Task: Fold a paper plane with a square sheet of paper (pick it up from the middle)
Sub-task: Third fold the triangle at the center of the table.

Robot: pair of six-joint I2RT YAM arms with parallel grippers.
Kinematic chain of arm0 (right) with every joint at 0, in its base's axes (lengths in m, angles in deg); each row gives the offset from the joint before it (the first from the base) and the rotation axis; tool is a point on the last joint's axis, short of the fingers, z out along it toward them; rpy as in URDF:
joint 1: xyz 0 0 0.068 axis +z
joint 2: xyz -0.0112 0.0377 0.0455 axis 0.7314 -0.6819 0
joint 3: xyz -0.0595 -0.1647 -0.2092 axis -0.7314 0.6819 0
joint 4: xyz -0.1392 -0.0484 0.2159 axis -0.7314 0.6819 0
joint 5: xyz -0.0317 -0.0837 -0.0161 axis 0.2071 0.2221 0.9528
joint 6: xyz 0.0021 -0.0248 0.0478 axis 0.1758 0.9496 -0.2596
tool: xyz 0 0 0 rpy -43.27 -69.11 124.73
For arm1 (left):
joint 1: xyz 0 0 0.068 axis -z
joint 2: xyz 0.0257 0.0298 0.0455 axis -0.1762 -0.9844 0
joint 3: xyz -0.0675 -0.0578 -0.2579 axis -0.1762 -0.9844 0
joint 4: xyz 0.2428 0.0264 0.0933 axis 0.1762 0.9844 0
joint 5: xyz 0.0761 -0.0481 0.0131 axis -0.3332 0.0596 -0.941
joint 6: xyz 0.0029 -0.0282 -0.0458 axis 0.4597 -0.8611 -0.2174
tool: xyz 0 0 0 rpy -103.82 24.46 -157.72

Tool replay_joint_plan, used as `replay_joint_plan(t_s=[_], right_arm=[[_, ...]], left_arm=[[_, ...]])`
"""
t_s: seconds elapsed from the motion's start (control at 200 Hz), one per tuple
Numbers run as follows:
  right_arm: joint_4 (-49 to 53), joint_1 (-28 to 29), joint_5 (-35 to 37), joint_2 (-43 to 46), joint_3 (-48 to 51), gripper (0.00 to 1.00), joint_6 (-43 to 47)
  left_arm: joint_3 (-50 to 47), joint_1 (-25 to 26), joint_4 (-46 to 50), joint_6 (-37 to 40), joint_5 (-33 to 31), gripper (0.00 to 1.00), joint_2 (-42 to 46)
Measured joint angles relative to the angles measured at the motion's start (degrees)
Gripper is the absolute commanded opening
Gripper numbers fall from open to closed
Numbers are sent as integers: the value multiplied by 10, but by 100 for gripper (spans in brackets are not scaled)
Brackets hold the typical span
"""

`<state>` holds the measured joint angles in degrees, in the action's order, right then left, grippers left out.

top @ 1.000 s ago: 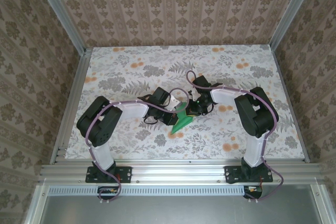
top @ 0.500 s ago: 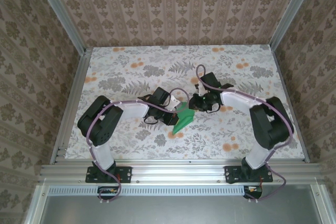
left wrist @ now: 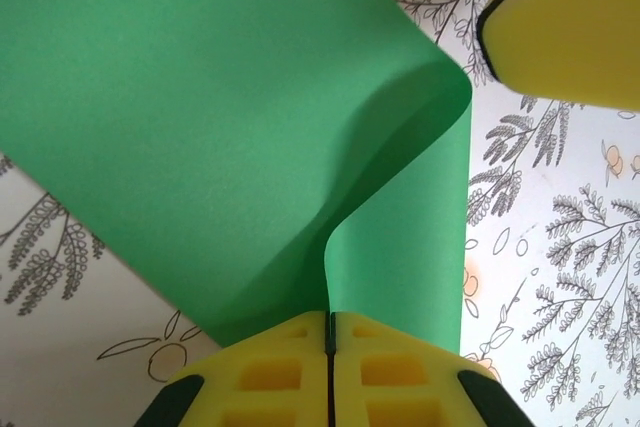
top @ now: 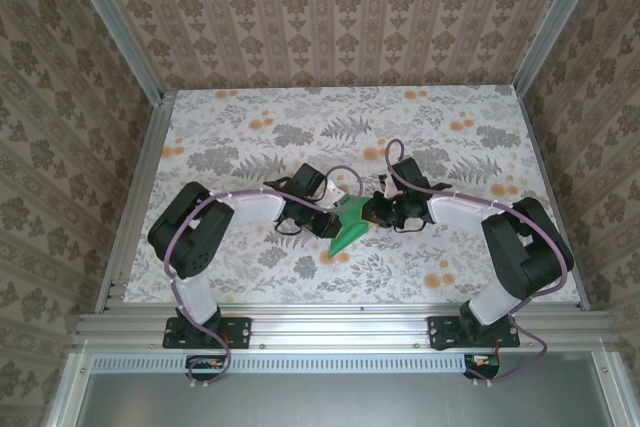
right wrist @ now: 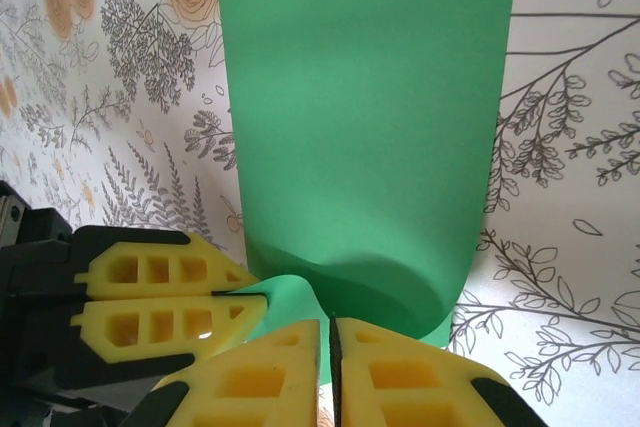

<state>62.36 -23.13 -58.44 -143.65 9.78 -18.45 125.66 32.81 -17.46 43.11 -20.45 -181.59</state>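
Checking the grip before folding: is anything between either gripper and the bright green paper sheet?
Nothing visible. The left gripper is shut directly on the bright green paper sheet, and the right gripper is slightly open at its curled edge beside it.

Count, this moment.

Green sheet of paper (top: 348,225): 1, bent into 1 curl just ahead of the fingertips.

Arms: 2, left arm (top: 245,209) and right arm (top: 465,212).

Grippers: 2, left gripper (left wrist: 328,332) and right gripper (right wrist: 326,332).

Yellow fingers (right wrist: 250,377): 4 in all, 2 per gripper, with 1 thin dark seam between each pair.

Purple cables (top: 392,152): 2, 1 per arm, looping up behind the fingers.

Floral table (top: 250,137): 1, beneath fingers and sheet.
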Motion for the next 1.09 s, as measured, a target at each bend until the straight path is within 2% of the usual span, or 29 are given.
replay_joint_plan(t_s=[0.285, 0.57, 1.095], right_arm=[[12, 0, 25, 0, 0, 14, 1], [15, 4, 18, 2, 0, 12, -2], [-70, 51, -18, -9, 24, 9, -69]], left_arm=[[8, 2, 5, 2, 2, 8, 0], [7, 6, 1, 2, 7, 8, -18], [6, 6, -4, 2, 11, 8, -19]])
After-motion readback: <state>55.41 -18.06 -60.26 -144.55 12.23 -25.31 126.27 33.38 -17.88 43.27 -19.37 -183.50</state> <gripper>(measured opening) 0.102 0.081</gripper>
